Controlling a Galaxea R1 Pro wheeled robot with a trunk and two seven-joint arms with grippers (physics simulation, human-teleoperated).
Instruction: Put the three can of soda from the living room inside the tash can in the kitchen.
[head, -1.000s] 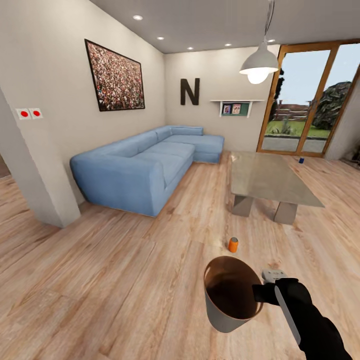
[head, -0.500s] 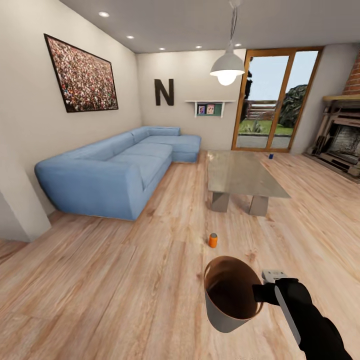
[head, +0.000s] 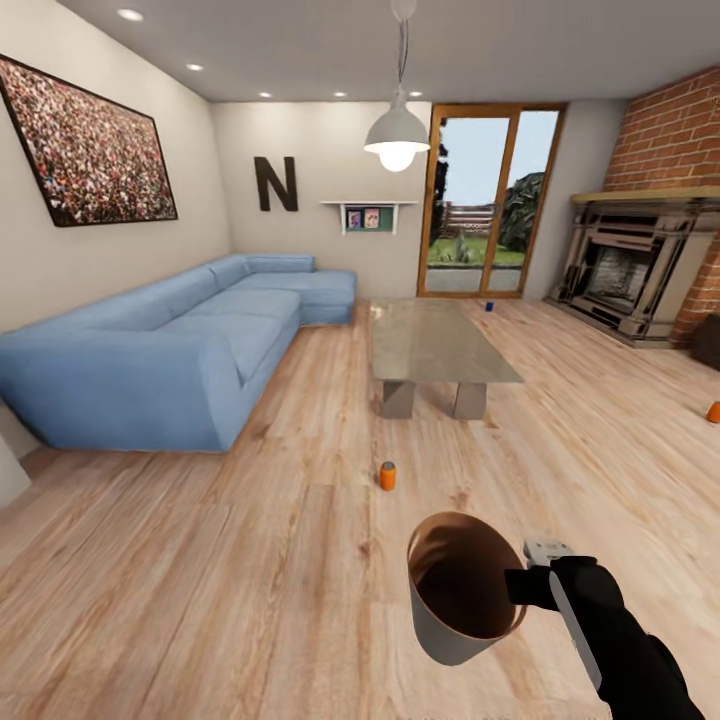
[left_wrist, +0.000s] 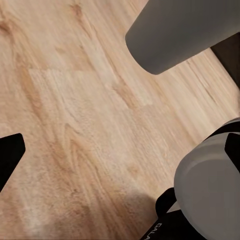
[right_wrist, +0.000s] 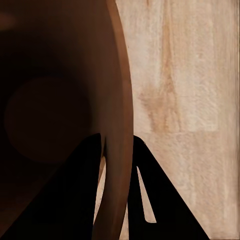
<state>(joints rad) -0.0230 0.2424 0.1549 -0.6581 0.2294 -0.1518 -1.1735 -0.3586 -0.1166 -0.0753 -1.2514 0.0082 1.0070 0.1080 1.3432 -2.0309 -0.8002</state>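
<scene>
Right gripper (head: 520, 585) clamped on the rim of the tash can (head: 462, 590), one finger (right_wrist: 75, 195) inside the glossy brown wall and the other outside, rim pinched between. Held off the light wood plank floor (head: 200, 580) at the lower middle of the head view, mouth open and tilted toward the camera, nothing visible inside. Grey outside of the same bin (left_wrist: 185, 30) seen in the left wrist view, above bare planks. Left gripper: two dark fingertips (left_wrist: 7, 157) at opposite edges of the frame — wide apart, nothing between them.

Just beyond the bin, standing upright on the floor, an orange can (head: 388, 476), short of the low stone-topped table (head: 435, 345). Far past the table, near the glass doors (head: 480, 205), a blue can (head: 489, 306) on the floor. Well off to the right, at the frame edge — a second orange can (head: 713, 411), below the brick fireplace (head: 630, 265). Along the left wall, a blue corner sofa (head: 170, 345).
</scene>
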